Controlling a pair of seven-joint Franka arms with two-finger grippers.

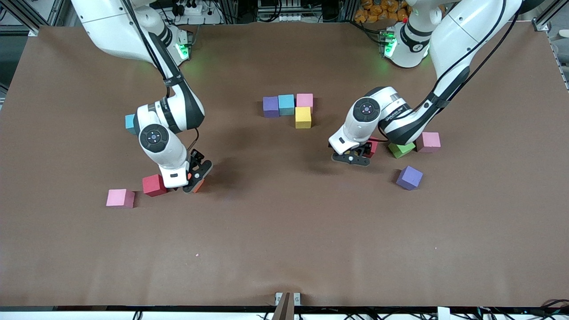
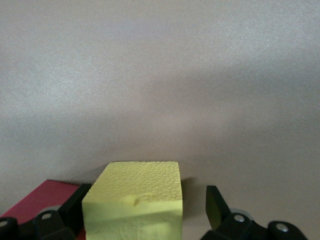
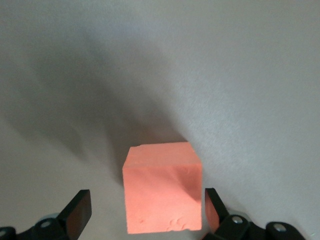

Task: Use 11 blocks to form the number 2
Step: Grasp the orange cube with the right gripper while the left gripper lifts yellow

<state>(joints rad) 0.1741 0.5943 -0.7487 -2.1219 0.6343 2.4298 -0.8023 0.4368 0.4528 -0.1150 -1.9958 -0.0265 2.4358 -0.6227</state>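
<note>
I'm seeing the right gripper (image 3: 145,212) hovering over the table with its fingers spread wide around an orange block (image 3: 162,187), just beside a red one (image 1: 154,185). The left gripper (image 2: 145,210) is hanging open around a yellow block (image 2: 135,200). The started 2 (image 1: 291,109) is sitting mid-table, four blocks so far.

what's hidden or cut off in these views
- Yellow block between the open left gripper fingers: hidden by the arm in the front view; cut off by the wrist view's edge.
- Orange block at the open right gripper: mostly hidden by the gripper in front view.
- Blue block: mostly hidden by the right arm.
</note>
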